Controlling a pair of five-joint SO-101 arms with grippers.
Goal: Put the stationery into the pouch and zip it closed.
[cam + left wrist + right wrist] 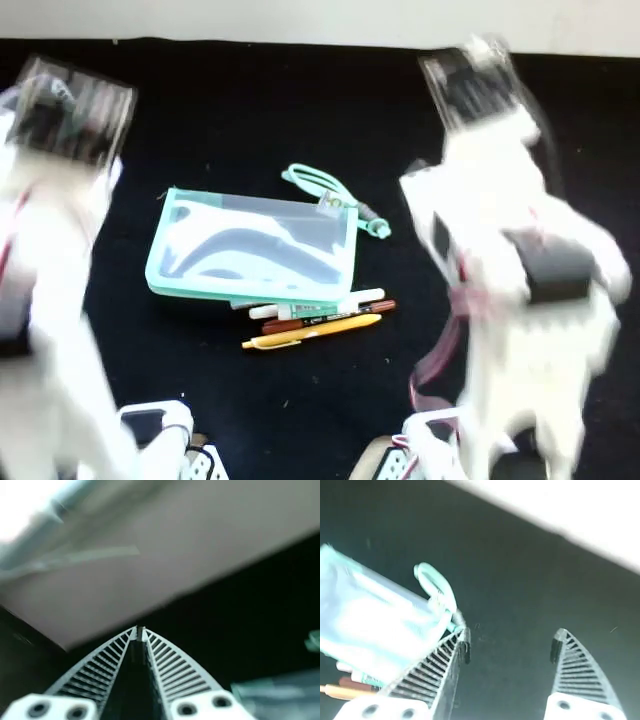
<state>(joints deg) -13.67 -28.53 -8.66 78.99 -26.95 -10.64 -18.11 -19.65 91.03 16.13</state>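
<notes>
From above, you see the clear mint-edged pouch (250,245) flat at mid-table, with three pens (320,324) touching its edge at 5 o'clock. In the left wrist view, your left gripper (139,632) has its fingers pressed together. In the right wrist view, your right gripper (511,642) has its fingers spread apart, just beside the pouch's loop (437,582).

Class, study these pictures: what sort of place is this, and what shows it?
Probably a robotics lab bench or test station: two white robot arms stand at a black table, with a clear teal-edged pouch and a few pens laid out between them.
</notes>
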